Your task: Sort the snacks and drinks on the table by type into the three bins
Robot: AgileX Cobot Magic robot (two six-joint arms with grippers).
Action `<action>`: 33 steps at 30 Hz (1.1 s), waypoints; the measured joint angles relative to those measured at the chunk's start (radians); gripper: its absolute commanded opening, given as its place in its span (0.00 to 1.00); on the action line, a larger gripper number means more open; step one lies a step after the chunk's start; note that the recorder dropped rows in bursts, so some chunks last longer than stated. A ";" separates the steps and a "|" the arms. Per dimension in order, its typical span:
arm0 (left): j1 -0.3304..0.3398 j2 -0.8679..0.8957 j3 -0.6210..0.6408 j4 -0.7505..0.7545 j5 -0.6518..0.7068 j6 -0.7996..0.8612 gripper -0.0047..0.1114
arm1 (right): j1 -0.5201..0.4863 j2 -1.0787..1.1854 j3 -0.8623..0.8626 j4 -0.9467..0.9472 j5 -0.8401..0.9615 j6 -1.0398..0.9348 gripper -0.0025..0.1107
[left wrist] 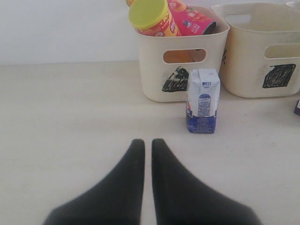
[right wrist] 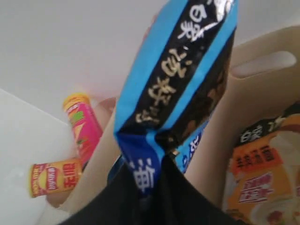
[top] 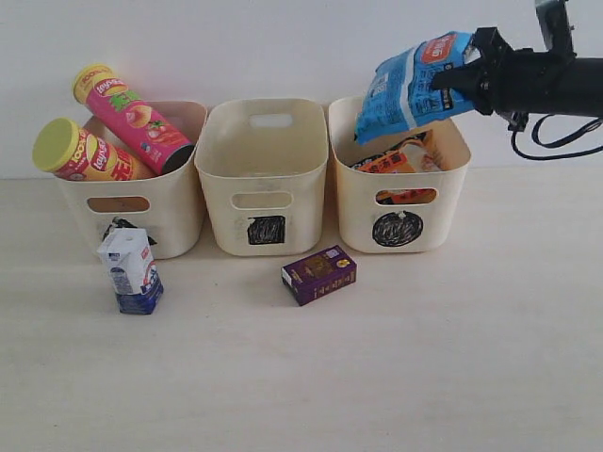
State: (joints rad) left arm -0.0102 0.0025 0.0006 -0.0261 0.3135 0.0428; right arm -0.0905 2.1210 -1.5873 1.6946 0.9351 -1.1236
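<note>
Exterior view has my right gripper (top: pixel 466 80) clenched on the blue packet (top: pixel 405 89), holding it tilted in the air above the circle bin (top: pixel 353 215), where the orange packet (top: pixel 400 155) already lies. My left gripper (left wrist: pixel 147 145) is over the table (left wrist: pixel 70 117), jaws pressed nearly together on nothing. The pink tube (top: pixel 137 121) and yellow-red tube (top: pixel 83 155) lean in the triangle bin (top: pixel 184 212). The white carton (top: pixel 129 270) stands upright just before it; the purple carton (top: pixel 320 275) lies on its side before the square bin (top: pixel 226 212)
</note>
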 measured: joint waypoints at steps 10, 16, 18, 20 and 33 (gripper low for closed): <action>0.000 0.000 0.000 0.000 0.000 0.000 0.08 | 0.044 0.033 -0.005 -0.007 -0.123 -0.043 0.37; 0.000 0.000 0.000 0.000 0.000 0.000 0.08 | 0.064 0.036 -0.005 -0.007 -0.176 -0.068 0.79; 0.000 0.000 0.000 0.000 0.000 0.000 0.08 | 0.064 0.036 -0.005 -0.007 -0.186 -0.070 0.78; 0.000 0.000 0.000 0.000 0.000 0.000 0.08 | 0.064 0.036 -0.005 -0.007 -0.195 -0.070 0.74; 0.000 0.000 0.000 0.000 0.000 0.000 0.08 | 0.068 -0.121 -0.005 -0.401 -0.410 0.041 0.52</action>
State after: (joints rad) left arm -0.0102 0.0025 0.0006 -0.0261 0.3135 0.0428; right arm -0.0229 2.0002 -1.5919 1.2934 0.5250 -1.0822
